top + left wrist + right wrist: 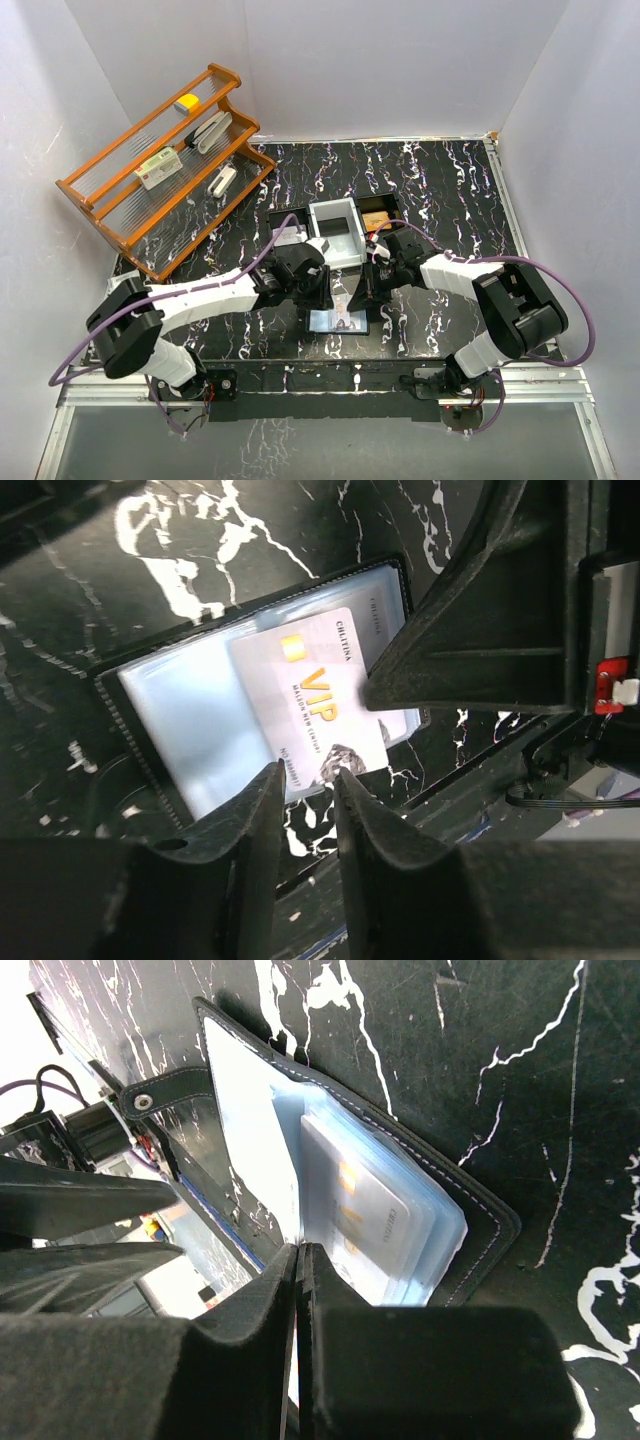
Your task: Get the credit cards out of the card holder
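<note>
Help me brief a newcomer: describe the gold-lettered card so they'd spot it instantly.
On the black, white-veined marble table, near its front-middle, lies an open black card holder with blue-grey pockets. Askew on it rests the silver-white plastic card, marked out from the plain pockets by gold VIP lettering.

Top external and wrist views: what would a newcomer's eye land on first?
The small black bifold card holder lies open on the black marble-patterned table between the two arms, its light blue-grey clear pockets up. In the left wrist view a pale card with gold VIP lettering lies askew across the pockets, one corner by the slightly parted left tool. At far left stands an orange wooden rack.
</note>
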### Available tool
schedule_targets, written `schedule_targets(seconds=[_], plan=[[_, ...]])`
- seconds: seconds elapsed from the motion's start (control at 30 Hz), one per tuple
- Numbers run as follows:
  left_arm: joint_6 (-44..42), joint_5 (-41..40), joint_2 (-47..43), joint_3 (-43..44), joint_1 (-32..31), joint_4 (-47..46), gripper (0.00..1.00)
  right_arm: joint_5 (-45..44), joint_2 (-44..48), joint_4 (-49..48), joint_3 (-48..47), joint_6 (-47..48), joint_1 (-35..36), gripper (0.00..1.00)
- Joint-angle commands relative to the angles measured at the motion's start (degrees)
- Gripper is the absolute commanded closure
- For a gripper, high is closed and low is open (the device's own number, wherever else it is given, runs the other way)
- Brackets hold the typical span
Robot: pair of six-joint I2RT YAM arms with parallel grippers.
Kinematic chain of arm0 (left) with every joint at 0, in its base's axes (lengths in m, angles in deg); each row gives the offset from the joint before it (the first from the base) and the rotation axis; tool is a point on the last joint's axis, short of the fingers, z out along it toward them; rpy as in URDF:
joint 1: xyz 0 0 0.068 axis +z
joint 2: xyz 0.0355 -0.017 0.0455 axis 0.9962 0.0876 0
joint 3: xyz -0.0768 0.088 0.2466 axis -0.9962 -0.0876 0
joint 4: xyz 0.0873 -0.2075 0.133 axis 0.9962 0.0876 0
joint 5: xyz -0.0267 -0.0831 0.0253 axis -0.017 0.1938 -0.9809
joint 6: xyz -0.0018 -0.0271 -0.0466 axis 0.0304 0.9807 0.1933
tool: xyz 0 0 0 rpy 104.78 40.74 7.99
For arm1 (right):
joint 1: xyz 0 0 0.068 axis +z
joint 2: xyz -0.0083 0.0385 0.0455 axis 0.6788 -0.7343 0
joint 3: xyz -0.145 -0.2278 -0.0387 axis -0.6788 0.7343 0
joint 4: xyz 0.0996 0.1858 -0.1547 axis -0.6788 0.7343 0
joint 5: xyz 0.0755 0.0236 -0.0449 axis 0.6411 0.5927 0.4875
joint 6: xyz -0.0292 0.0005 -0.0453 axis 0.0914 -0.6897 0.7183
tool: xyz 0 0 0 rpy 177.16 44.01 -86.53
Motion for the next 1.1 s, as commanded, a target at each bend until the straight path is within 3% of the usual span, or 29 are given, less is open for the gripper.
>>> schedule_targets(seconds=[0.0, 0.4, 0.53, 0.8, 1.07], plan=[[0.6, 6.9, 4.4, -0.1, -0.1, -5.9, 0.77, 0.2, 1.6, -2.5, 0.4, -0.5, 0.0, 0.98], [-0.7, 3.8, 11.4, -0.7, -0.1, -1.5, 0.93, 0.8, 1.3, -4.2, 1.0, -2.0, 0.2, 0.97], [-1.7, 0.0, 11.4, 1.0, -0.1, 3.9, 0.94, 0.8, 1.7, -5.8, 1.5, -3.3, 0.4, 0.94], [-1.5, 0.5, 12.3, 0.0, -0.1, 3.2, 0.96, -0.2, 1.4, -8.3, 2.3, -5.7, 2.4, 0.82], [-1.0, -0.1, 11.2, -1.6, -0.1, 3.4, 0.96, -8.9, 7.0, -6.5, 3.4, -8.9, 3.0, 0.75]])
